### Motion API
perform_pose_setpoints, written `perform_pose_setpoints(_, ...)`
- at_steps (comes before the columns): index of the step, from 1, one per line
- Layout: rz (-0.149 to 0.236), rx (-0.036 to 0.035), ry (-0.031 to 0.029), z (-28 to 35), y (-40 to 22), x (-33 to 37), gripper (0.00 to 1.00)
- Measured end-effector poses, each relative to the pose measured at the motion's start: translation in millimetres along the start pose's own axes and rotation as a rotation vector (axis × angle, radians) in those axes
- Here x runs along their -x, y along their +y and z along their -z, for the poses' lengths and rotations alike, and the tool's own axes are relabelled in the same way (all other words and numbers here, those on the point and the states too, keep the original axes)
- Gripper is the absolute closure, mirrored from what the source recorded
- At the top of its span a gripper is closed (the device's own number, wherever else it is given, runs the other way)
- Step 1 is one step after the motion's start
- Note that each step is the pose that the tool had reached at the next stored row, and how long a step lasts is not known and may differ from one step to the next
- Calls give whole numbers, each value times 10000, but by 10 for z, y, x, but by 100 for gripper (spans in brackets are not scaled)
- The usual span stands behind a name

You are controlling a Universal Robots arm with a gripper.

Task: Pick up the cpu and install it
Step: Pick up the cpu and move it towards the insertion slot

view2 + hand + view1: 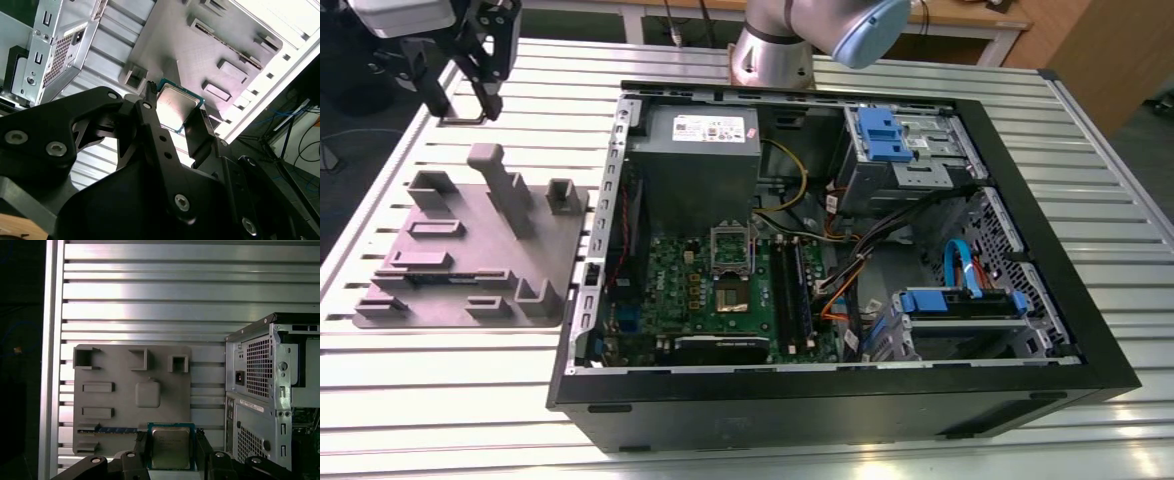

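Slatted aluminium table (pixel 454 400) carries two things: open black PC case (pixel 854 385) in the middle, grey fixture plate (pixel 474 250) flat on the slats just beside it, on the exterior view's left. Case is on its side, interior facing up: green motherboard (pixel 674 270) with metal socket frame (pixel 731 248) about mid-board, grey power supply (pixel 700 150) behind it, blue drive caddies (pixel 894 135) towards the exterior view's right. Arm base (pixel 774 50) stands behind the case. Gripper (pixel 467 115) hangs at the exterior view's upper left, above the table, past the plate's far edge and outside the case. Both wrist views show the jaws clamped on the cpu (pixel 170 447): one black finger (pixel 141 452) on each of two opposite edges, chip lifted clear of any surface. Silvery metal top faces the wrist cameras, and a thin green substrate border shows around it. In the second wrist view the chip sits tilted between the fingers, with the plate's raised blocks and pockets behind it. In the first wrist view it overlaps the plate's edge, near a blue-and-dark strip (pixel 117 430) lying in one slot; a rounded square pad (pixel 147 393) sits mid-plate, and the case's perforated rear panel (pixel 257 370) is alongside. The cpu is well apart from the motherboard and socket, so it is picked up and not installed.
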State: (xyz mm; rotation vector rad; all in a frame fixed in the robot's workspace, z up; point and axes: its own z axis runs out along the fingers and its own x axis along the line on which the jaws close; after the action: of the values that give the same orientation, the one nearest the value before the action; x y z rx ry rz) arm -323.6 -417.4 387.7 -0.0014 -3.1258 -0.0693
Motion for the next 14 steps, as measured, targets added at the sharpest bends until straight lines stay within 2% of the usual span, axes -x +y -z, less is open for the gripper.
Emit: perform_pose_setpoints(14,0,0,-1,0,0,28,53)
